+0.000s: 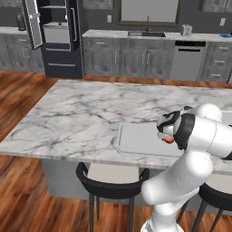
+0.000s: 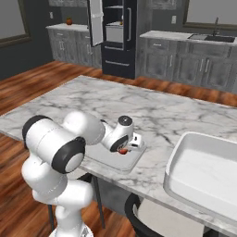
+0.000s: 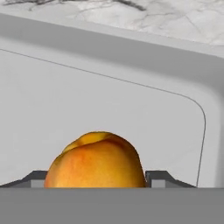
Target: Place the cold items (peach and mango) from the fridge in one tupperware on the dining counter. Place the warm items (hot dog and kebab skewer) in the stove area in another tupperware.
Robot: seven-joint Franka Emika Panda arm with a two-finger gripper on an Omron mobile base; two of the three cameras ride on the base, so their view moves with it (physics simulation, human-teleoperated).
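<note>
Peach [image 3: 96, 159] sits clamped between the tool's [image 3: 97, 178] widely spread fingers [image 3: 159, 177], held over the tupperware [image 3: 131, 109] on the marble worktop [image 1: 81, 113].

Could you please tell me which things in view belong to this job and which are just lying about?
Job: peach, held between the fingers; tupperware beneath it; second tupperware; open fridge.

Lying about: stools; sink; dishwasher.

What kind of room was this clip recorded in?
A simulated home kitchen: a marble dining counter with stools, an open fridge on the far wall, and a sink with a dishwasher beside it.
</note>
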